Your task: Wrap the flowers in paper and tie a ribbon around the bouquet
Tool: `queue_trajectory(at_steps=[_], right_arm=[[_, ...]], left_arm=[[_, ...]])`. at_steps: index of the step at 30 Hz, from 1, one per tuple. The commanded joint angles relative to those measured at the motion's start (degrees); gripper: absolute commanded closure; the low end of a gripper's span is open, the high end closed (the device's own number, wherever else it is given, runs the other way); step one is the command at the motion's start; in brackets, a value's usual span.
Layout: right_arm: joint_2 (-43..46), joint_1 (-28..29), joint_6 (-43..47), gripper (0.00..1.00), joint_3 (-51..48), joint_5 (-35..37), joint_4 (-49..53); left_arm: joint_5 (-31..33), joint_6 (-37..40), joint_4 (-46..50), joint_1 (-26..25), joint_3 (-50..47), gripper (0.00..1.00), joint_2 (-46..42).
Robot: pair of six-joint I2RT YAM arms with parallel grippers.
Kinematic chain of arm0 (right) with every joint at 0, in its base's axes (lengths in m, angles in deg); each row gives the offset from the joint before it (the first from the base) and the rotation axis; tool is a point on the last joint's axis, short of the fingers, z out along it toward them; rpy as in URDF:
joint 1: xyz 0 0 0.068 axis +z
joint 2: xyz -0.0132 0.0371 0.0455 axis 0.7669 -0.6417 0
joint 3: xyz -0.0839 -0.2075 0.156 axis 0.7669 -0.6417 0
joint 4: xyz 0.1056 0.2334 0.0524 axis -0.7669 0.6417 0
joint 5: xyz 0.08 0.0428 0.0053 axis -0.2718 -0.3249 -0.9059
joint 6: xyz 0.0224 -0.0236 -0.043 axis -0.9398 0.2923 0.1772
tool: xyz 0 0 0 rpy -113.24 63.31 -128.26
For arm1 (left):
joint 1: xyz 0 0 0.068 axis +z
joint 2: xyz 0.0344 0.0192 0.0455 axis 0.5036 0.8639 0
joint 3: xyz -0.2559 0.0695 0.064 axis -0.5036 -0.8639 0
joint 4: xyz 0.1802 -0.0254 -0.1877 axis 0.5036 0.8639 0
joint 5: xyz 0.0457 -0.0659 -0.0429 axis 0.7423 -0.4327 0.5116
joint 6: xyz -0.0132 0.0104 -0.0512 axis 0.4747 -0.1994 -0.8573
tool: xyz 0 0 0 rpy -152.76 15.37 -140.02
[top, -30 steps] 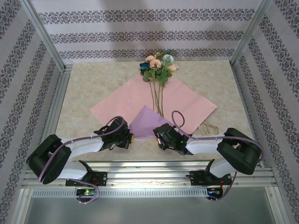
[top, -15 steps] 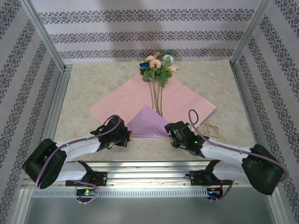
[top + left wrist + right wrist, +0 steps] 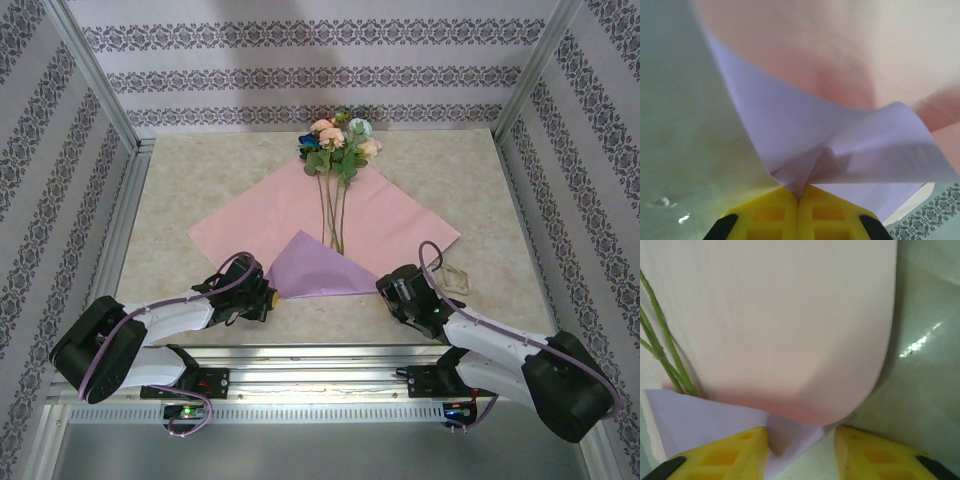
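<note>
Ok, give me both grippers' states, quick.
Left gripper: shut on the paper, pinching its lilac fold.
Right gripper: open, the paper's edge between its jaws, not clamped.

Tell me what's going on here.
Two robot arms are wrapping flowers in paper. The sheet lies pink side up with the stems on it, and its near corner is folded over them, lilac side showing. The left gripper is shut on that flap; the right gripper is open at its other end. The ribbon lies unused on the table.
</note>
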Motion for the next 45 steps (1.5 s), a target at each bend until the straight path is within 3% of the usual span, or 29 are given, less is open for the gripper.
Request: queue_trajectory(at_steps=[1, 6, 11, 17, 18, 21, 25, 29, 36, 42, 45], right_arm=[[-3.11, -0.49, 4.1, 0.64, 1.05, -2.81, -4.29], [-4.71, -0.54, 3.16, 0.72, 1.68, -2.31, -5.65], [-3.07, -0.57, 0.43, 1.0, 1.84, 0.32, -3.93], [-1.53, -2.43, -1.68, 1.0, 1.65, 1.31, -0.92], [-1.7, -2.63, -1.59, 1.0, 1.89, 0.99, -0.56], [-2.57, -2.99, -1.61, 1.0, 2.68, -0.41, 0.02], [-2.98, -3.13, -1.66, 1.0, 3.29, -0.97, 0.99], [-2.6, -3.21, -1.89, 1.0, 3.37, -1.09, 2.1], [-2.27, -3.52, -1.92, 1.0, 3.51, -1.46, 5.05], [-1.2, -4.58, -0.36, 1.0, 4.73, -2.42, 9.56], [-0.25, -5.65, 2.95, 0.56, 8.36, -4.69, 17.26]], left_arm=[[-0.44, 0.79, -1.18, 0.91, -0.43, 1.0, 1.47], [-0.37, 0.81, -0.73, 0.91, -0.83, 1.0, 1.33], [0.07, 1.2, 0.26, 1.25, -1.28, 1.0, 0.0], [0.23, 2.27, 2.67, 1.95, -1.37, 1.0, -1.53], [0.41, 2.61, 3.19, 2.13, -1.37, 0.97, -1.98], [0.45, 4.19, 5.59, 3.07, -1.46, 0.74, -3.3], [0.55, 6.47, 8.24, 5.78, -2.69, 0.68, -5.86], [0.14, 10.91, 10.85, 9.47, -2.7, 0.69, -7.64], [-0.16, 16.28, 14.14, 13.66, -1.97, 1.0, -8.49], [-0.32, 18.53, 15.76, 14.14, -1.19, 0.95, -9.34], [-1.22, 19.31, 14.74, 14.18, -1.36, 1.0, -9.26]])
